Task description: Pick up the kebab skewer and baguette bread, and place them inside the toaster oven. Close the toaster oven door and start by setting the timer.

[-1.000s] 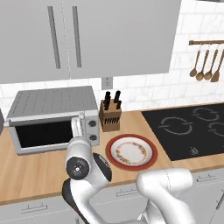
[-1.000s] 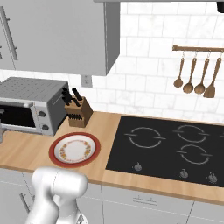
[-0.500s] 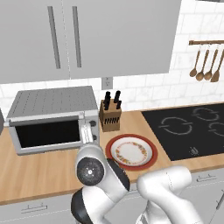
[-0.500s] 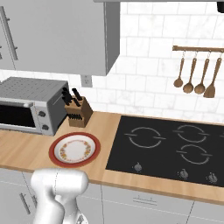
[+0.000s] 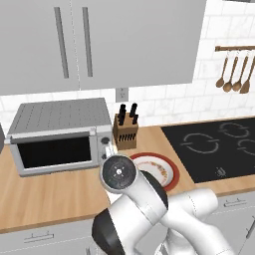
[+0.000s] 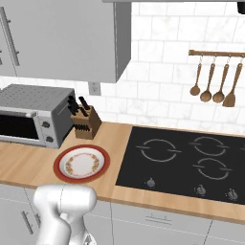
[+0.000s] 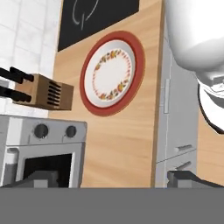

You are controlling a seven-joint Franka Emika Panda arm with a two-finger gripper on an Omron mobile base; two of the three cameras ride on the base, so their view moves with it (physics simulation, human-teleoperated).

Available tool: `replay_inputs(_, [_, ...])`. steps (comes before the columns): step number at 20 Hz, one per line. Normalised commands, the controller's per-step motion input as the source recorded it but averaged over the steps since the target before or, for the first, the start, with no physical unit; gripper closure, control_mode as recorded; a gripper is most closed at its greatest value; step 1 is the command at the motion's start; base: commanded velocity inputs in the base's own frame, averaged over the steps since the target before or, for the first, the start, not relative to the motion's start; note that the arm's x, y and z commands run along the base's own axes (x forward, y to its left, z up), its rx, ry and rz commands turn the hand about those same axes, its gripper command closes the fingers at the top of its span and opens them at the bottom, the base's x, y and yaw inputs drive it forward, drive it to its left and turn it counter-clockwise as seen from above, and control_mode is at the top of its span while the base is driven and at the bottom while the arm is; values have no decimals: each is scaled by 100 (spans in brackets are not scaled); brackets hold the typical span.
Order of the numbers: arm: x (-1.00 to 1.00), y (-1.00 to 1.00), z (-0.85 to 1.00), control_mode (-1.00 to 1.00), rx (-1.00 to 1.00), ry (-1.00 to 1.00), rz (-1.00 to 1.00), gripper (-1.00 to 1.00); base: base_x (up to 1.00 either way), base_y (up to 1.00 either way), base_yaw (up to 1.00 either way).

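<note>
Held wide apart, the two dark fingertips of the hand (image 7: 113,179) are seen at the bottom of the hand view, one at the lower left and one at the lower right, with nothing between them. Beyond them the wooden table (image 7: 127,140) is looked down upon. In the left base view the white arm is folded low in the lower centre of the frame, a round grey joint cap being turned toward the camera.

A boxy silver-grey toaster oven with a ribbed top (image 5: 62,133) is placed at the left of the left base view, its long axis running left to right along the white tiled wall. Its dark-glass toaster oven door (image 5: 55,152) is seen upright against the front, facing the table edge, and the light panel with two round knobs is found at its right end. A wooden knife block with black handles (image 5: 125,130) is set just beside that end. A white plate with a red rim (image 6: 82,163) lies near the block, toward the table edge. A black cooktop (image 6: 184,162) is set into the table at the right of the right base view.
</note>
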Motion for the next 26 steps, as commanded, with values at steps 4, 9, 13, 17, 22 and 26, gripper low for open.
replay_inputs(4, [-18,-40,0,-100,0,24,0,-100,0,0,0])
replay_inputs(9, [-9,-39,1,-100,-1,16,1,-100,0,0,0])
replay_inputs(13, [-6,-39,0,-100,-4,11,6,-100,0,0,0])
replay_inputs(17, [0,-31,0,-100,-6,10,9,-100,0,0,0])
replay_inputs(22, [7,-3,-2,-100,-8,0,20,-100,0,0,0])
replay_inputs(26, [32,0,-10,-100,-8,0,30,-100,0,0,0])
